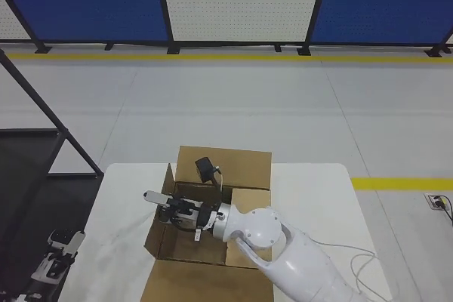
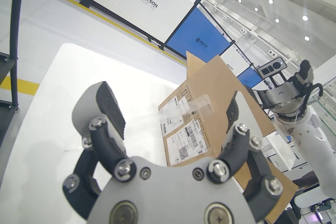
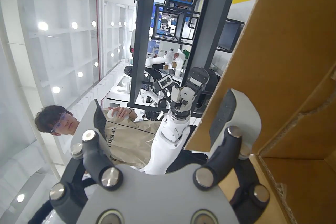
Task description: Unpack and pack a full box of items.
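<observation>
The right arm (image 1: 287, 249), looming closest under the overhead camera, is stretching leftward across the white table (image 1: 317, 196) into the open cardboard box (image 1: 234, 162) sitting mid-table. Its right gripper (image 1: 166, 201) is hanging at the box's left wall with fingers spread wide, holding nothing. One finger pad (image 3: 223, 114) is lying against a cardboard flap (image 3: 275, 51).

The left gripper (image 1: 60, 253) is waiting at the table's near left edge, also wide open and empty, pointing at the box's labelled side (image 2: 183, 135) and well apart from it.

To my eye, that pad could be catching the flap, and any sideways pull would be dragging or tipping the box, since nothing is bracing it. The small black item (image 1: 205, 169) trailing a white cable (image 1: 219, 175) at the far flap could be snagging too.

The arm is covering part of the box's inside, so I'm unable to tell whether anything is lying under it. The flap is standing outside one finger, not between the fingers. What the black item actually is, I'm not making out.
</observation>
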